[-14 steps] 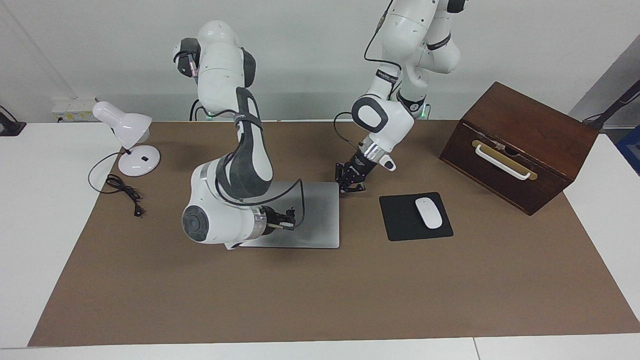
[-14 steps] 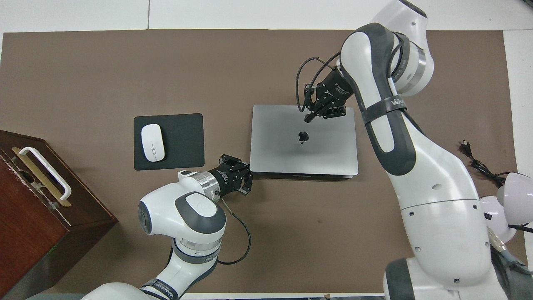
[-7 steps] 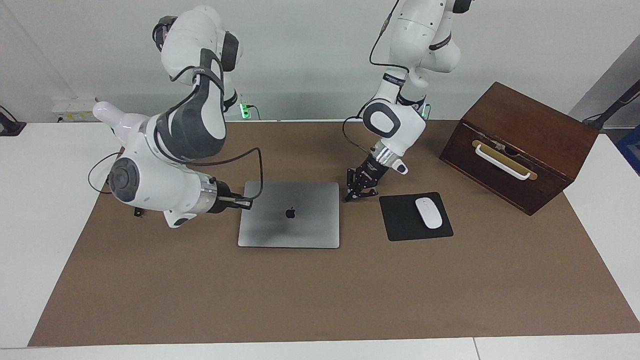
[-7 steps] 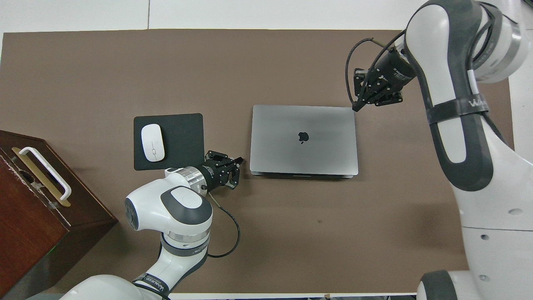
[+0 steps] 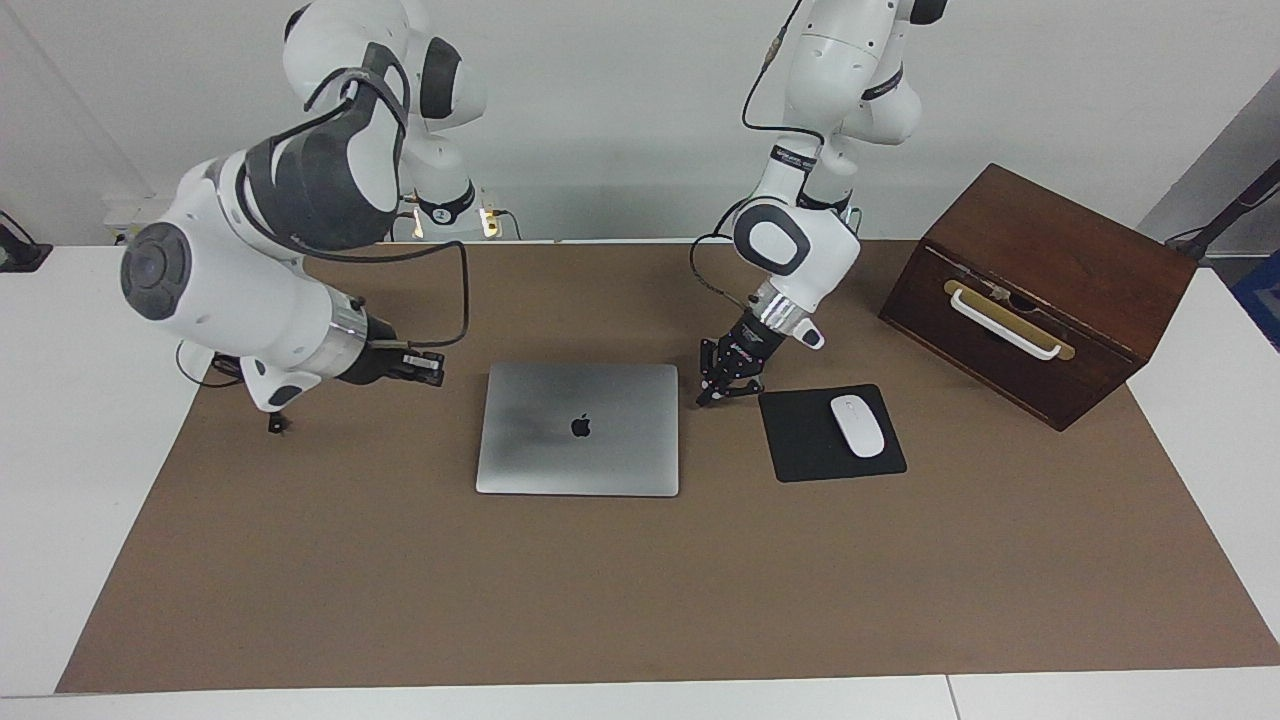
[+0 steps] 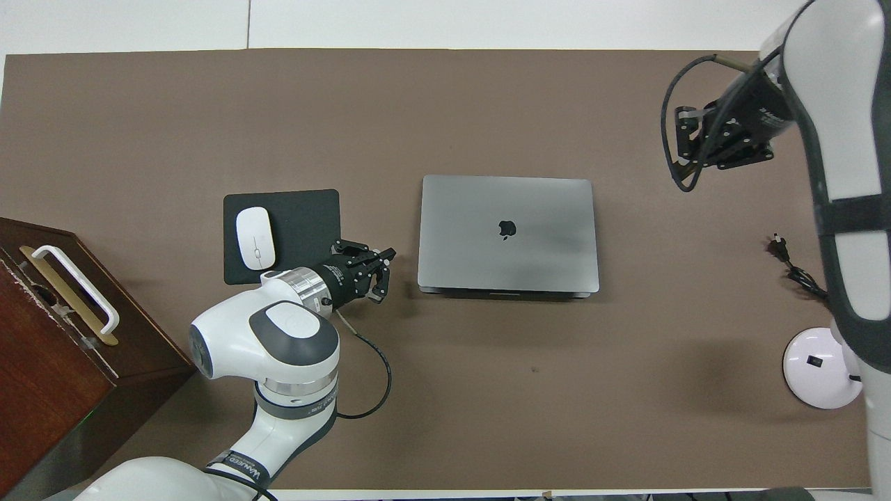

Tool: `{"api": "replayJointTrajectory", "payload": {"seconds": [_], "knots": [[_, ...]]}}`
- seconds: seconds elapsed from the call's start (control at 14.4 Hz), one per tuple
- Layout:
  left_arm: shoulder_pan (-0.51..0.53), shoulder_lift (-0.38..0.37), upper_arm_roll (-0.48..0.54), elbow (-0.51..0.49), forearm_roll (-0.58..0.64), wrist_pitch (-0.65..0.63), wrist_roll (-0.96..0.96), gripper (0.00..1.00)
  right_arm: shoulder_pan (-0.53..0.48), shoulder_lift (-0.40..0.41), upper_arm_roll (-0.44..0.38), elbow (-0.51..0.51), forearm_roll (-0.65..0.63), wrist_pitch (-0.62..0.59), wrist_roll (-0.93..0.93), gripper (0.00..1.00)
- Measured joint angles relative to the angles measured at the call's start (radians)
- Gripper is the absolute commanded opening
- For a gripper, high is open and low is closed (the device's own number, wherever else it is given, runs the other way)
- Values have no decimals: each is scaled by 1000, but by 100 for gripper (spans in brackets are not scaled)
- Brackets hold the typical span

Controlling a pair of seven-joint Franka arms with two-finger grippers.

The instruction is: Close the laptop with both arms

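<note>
- Laptop (image 5: 578,428) (image 6: 507,234): lid fully down, lying flat at the middle of the brown worktop (image 5: 640,590) (image 6: 445,104), logo up.
- Left gripper (image 5: 727,381) (image 6: 372,268): low over the worktop between laptop and mouse pad (image 5: 831,432) (image 6: 282,236), touching neither; jaws shut, holding nothing.
- Right gripper (image 5: 425,366) (image 6: 696,142): raised over bare worktop toward the right arm's end, well apart from the laptop; whether its jaws are parted cannot be told.
- Mouse (image 5: 858,426) (image 6: 255,238): white, on the pad.
- Box (image 5: 1040,290) (image 6: 62,327): dark wood, at the left arm's end.
</note>
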Motion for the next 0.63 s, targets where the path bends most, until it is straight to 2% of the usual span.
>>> {"api": "replayJointTrajectory", "payload": {"seconds": [0.21,0.42,0.56,0.63], "knots": [[40,-9,2,35,75,-6,6,0,-76,-97,115,0,-183,-12,-76,0],[76,-9,3,71,175,-9,6,0,-191,-175,295,-1,-338,-20,-116,0],[95,-9,3,93,245,-14,6,0,-263,-217,407,-2,-406,-49,-117,14],[113,-9,4,106,300,-38,7,0,-294,-236,455,-4,-435,-69,-117,26]]}}
